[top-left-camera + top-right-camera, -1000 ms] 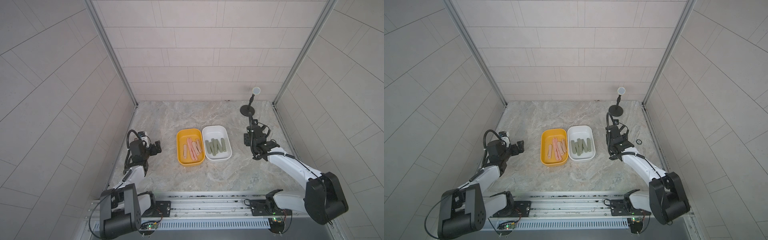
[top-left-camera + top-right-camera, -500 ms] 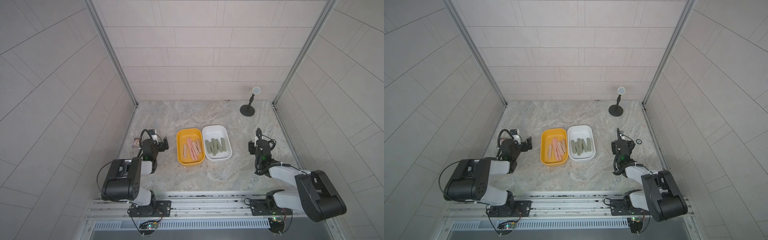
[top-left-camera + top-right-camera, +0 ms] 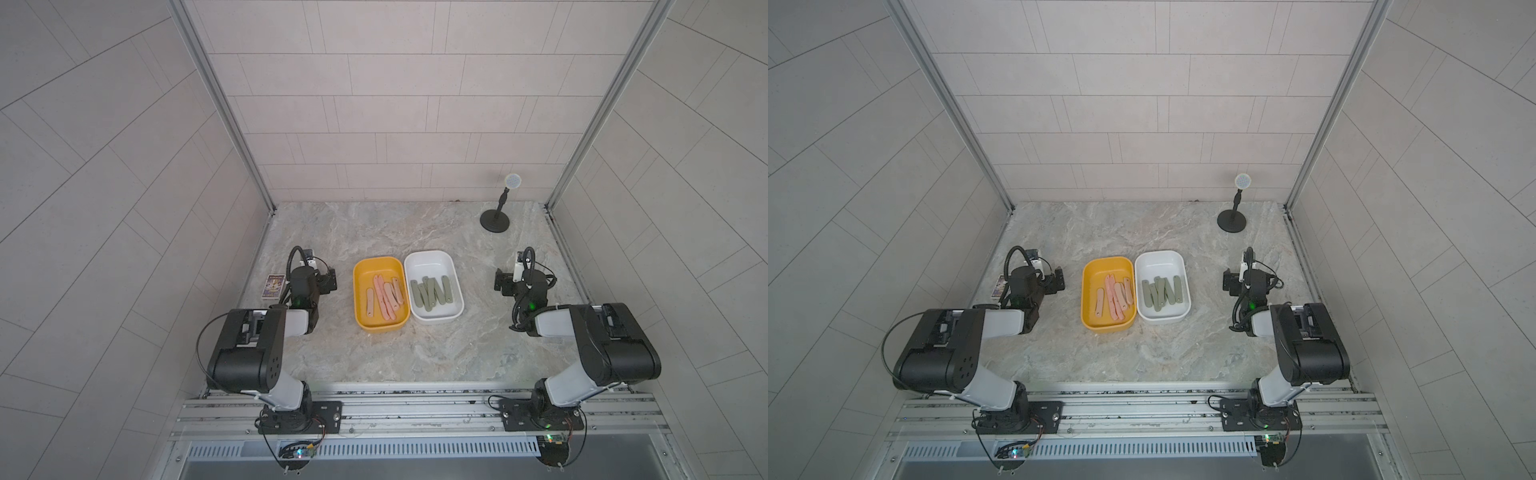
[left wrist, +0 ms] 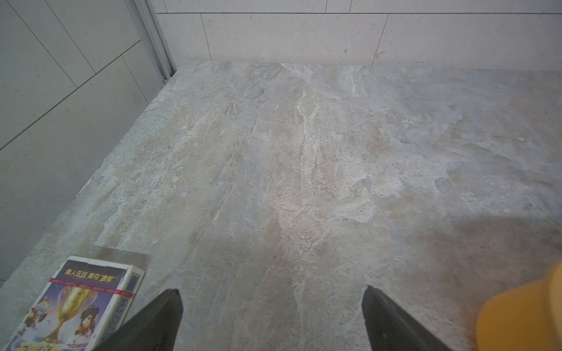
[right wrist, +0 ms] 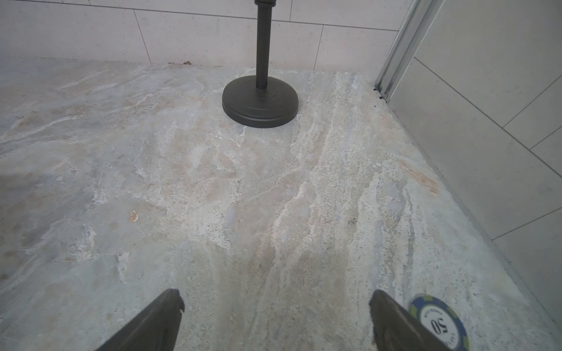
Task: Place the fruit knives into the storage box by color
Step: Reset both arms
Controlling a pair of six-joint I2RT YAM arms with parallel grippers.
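My left gripper [image 4: 272,299] and right gripper [image 5: 275,299] both hang with fingers spread wide over the bare marble tabletop [image 4: 304,152], nothing between them. In a top view, at frame centre, the pink fruit knives [image 3: 386,297] lie in the yellow box [image 3: 376,329] and the grey-green fruit knives [image 3: 432,293] lie in the white box [image 3: 438,319] just right of it. A printed card box [image 4: 76,301] lies beside my left gripper, and a poker chip [image 5: 438,322] beside my right.

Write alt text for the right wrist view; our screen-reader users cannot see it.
The right claw stands open and empty over the marble table. A blue poker chip marked 50 lies close beside one of its fingertips, and a black stand with a round base sits farther ahead near the tiled wall.
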